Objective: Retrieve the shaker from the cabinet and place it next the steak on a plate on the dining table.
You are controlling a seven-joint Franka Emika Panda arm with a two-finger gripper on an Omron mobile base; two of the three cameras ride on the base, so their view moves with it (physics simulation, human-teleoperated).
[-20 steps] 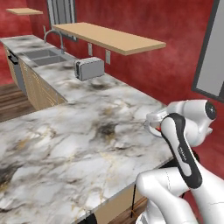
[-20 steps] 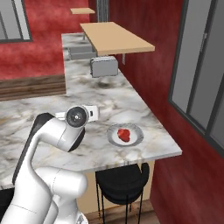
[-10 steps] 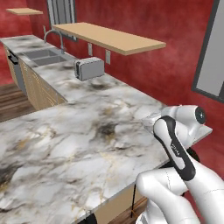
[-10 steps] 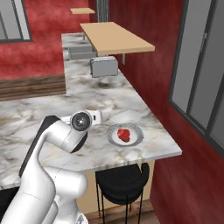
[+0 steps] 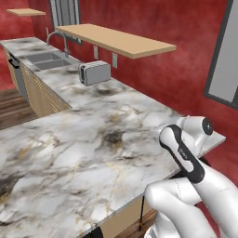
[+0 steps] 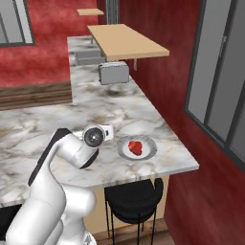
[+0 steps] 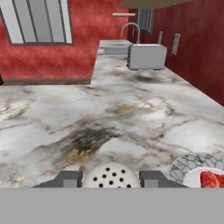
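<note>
Now gripper (image 7: 110, 180), bottom centre of hand view, clenched on the shaker (image 7: 110, 176). Plate (image 7: 199, 170) w/ steak (image 7: 213, 179) at lower right. Lower straight onto dining table (image 7: 113, 118), beside the rim, not touching; release upright.

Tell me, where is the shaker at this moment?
In the hand view, the shaker sits between the two fingertips of the tool, low over the dining table, just left of the plate with the steak.

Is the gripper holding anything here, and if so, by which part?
The shaker sits between the gripper fingertips, perforated cap showing. They flank it near the top, but actual contact cannot be told.
</note>
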